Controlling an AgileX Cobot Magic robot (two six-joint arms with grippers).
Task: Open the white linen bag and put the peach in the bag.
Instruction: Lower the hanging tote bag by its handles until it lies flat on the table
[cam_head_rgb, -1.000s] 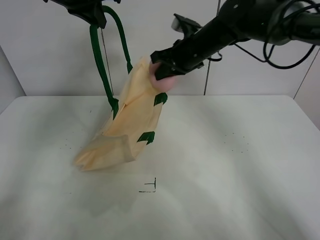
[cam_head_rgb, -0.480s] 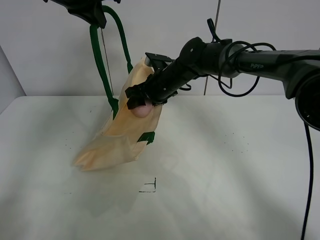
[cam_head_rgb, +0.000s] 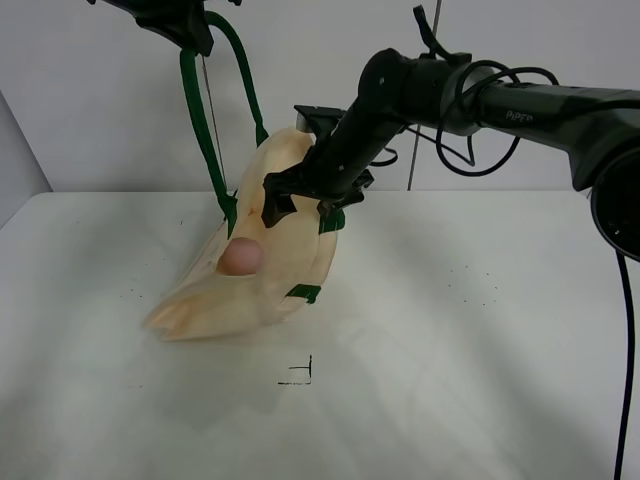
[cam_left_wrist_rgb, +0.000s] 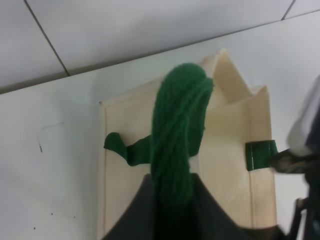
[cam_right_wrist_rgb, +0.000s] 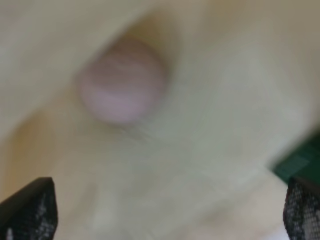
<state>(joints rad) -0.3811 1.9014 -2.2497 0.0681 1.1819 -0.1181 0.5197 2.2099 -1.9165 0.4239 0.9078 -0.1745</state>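
The white linen bag (cam_head_rgb: 270, 240) hangs tilted from its dark green handle (cam_head_rgb: 200, 120), its bottom resting on the table. My left gripper (cam_head_rgb: 185, 25) is shut on the green handle (cam_left_wrist_rgb: 177, 130) high up at the back. The bag's mouth gapes open. The peach (cam_head_rgb: 241, 256) lies loose inside the bag, below the mouth; it also shows in the right wrist view (cam_right_wrist_rgb: 122, 80) against the cloth. My right gripper (cam_head_rgb: 300, 195) is open and empty at the bag's mouth, above the peach, its fingertips (cam_right_wrist_rgb: 30, 207) wide apart.
The white table (cam_head_rgb: 450, 330) spreads around the bag, with a small black corner mark (cam_head_rgb: 300, 375) in front of it. A white wall stands behind. The right arm's cables (cam_head_rgb: 480, 110) loop near the wall.
My right gripper carried the peach into the bag's mouth and opened. The peach dropped down inside the bag. The bag's mouth bulged wider. The left gripper stayed put.
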